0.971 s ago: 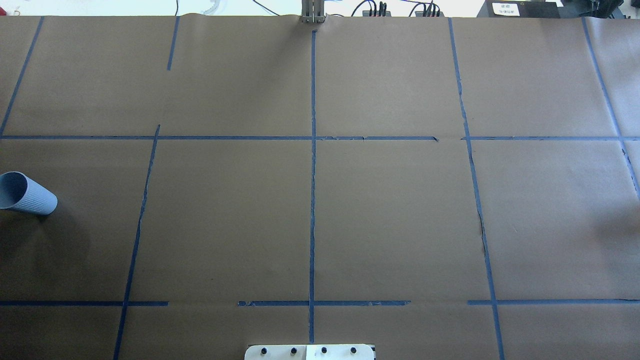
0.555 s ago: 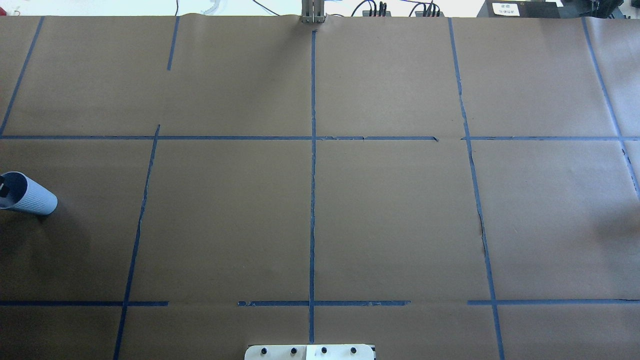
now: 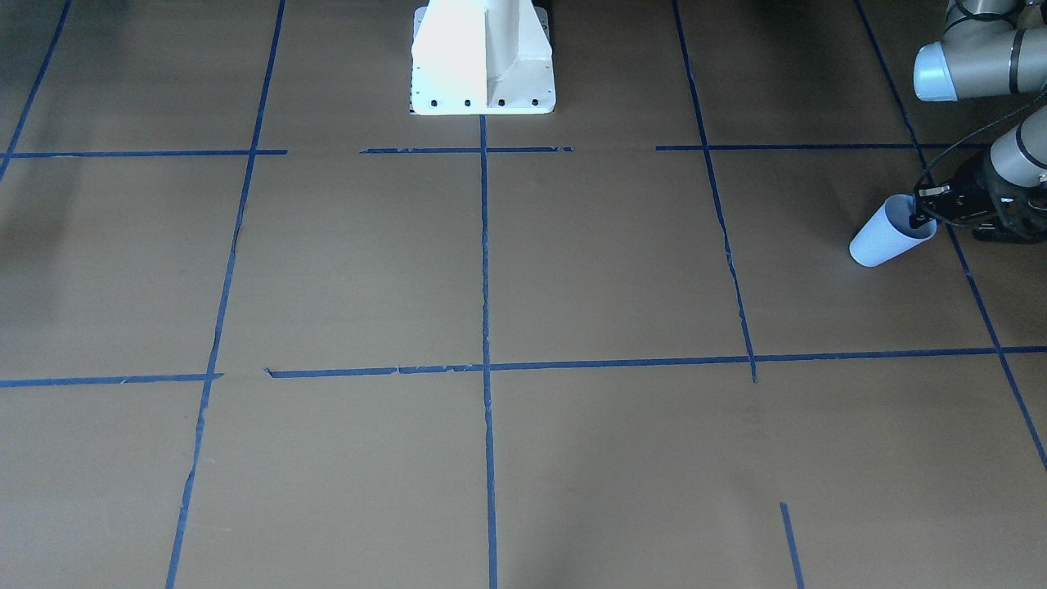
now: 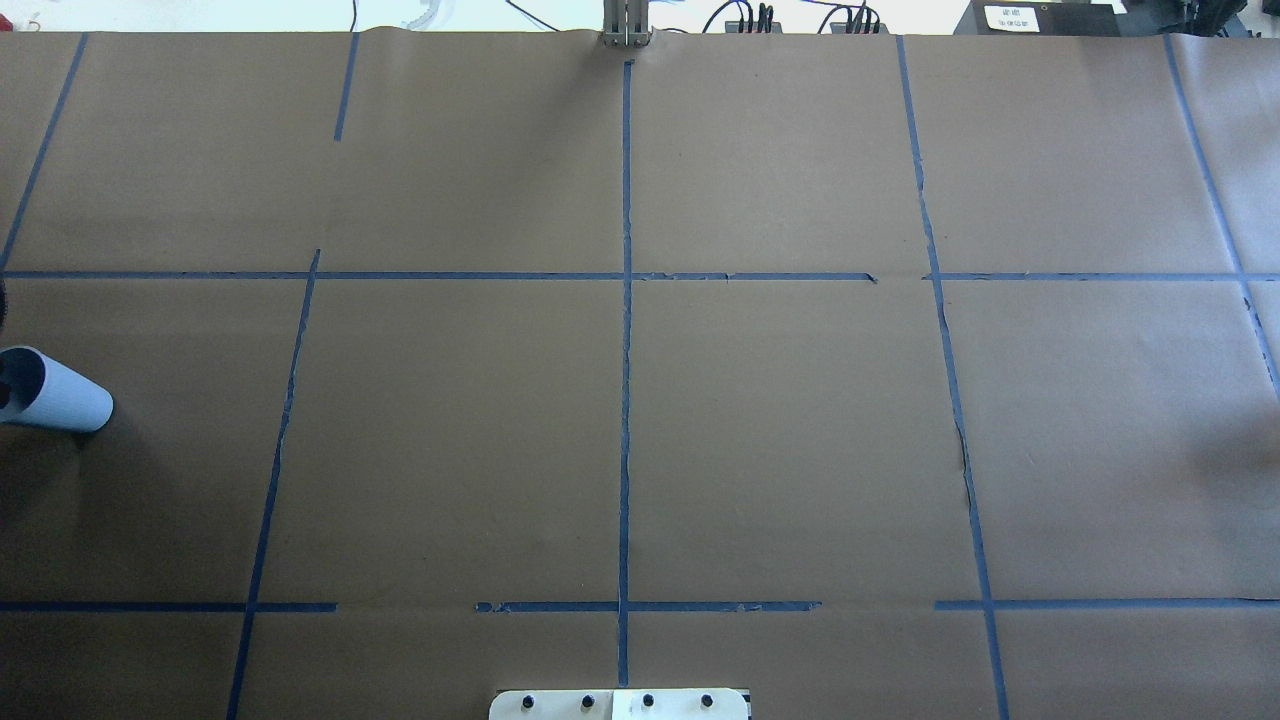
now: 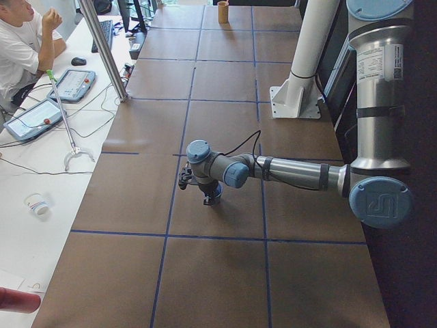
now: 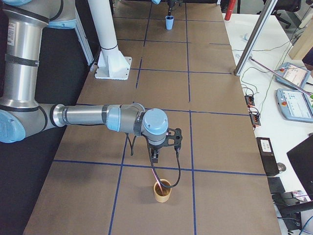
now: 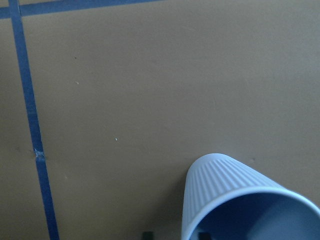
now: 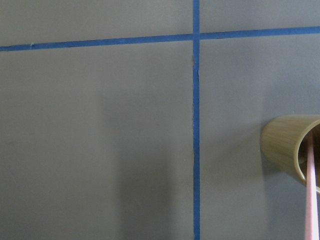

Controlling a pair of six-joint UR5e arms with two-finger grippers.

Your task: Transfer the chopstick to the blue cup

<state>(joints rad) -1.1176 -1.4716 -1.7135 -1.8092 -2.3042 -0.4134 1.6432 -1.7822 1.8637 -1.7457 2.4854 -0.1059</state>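
The blue cup (image 3: pixel 887 236) stands at the table's left end and shows in the overhead view (image 4: pixel 65 395) and far off in the right side view (image 6: pixel 169 22). My left gripper (image 3: pixel 914 219) straddles the cup's rim, one finger inside and one outside, and is closing on it. The left wrist view shows the cup (image 7: pixel 240 200) with fingertips (image 7: pixel 147 234) at the bottom edge. The pink chopstick (image 6: pixel 155 177) stands in a tan cup (image 6: pixel 162 191), its top at my right gripper (image 6: pixel 154 157). I cannot tell whether that gripper is open. The stick (image 8: pixel 311 195) also shows in the right wrist view.
The white robot base (image 3: pixel 483 57) stands mid-table at the robot's edge. Blue tape lines (image 4: pixel 625 330) cross the brown paper. A metal post (image 5: pixel 102 48), tablets and a seated operator (image 5: pixel 20 41) are beyond the far edge.
A dark finger of my left gripper has come in from the left edge and gone deeper into the cup's mouth. The cup has shifted slightly left.
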